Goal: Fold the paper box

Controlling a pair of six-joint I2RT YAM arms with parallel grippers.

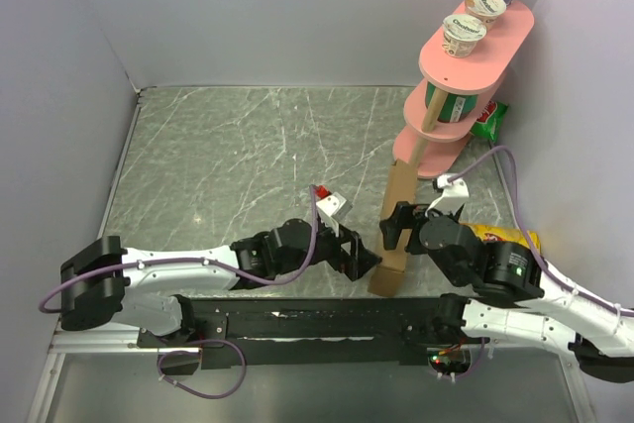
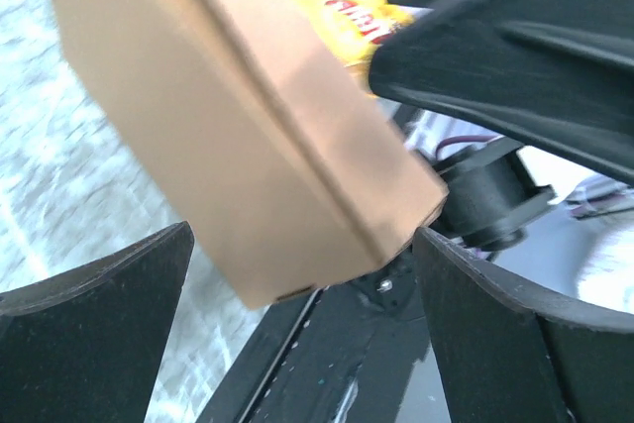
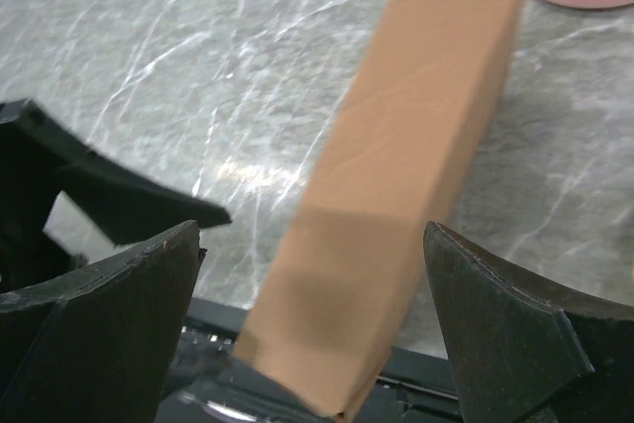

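- Near the near edge of the table [image 1: 248,146], right of its middle, the paper box [image 1: 401,210] stands on one narrow side. It is a slim slab of plain brown cardboard, folded shut.
- Its length runs from the near edge, by the black rail [image 1: 297,322], away toward the far right corner. Its far end stops just short of the foot of the pink stand [image 1: 507,32].
- On the box's left side, low by its near end, is the left gripper [image 1: 369,261], its jaws spread wide.
- From the left wrist, the box lies between the two black fingers [image 2: 99,314]. There is a plain gap at one finger; at the other, a box corner comes very close, and I cannot tell whether it touches. Nothing is clamped.
- On the box's right side, about midway along it, is the right gripper [image 1: 394,227], also fully spread.
- From the right wrist, the cardboard stands between the fingers [image 3: 515,334] with bare table visible on both sides. This hand grips nothing either.
- Beside the right arm, near the table's right edge, lies a yellow snack bag [image 1: 513,237].
- At the far right corner, the stand's top tier carries three yogurt cups [image 1: 464,35] in a row.
- A green packet [image 1: 492,121] lies at the stand's right.
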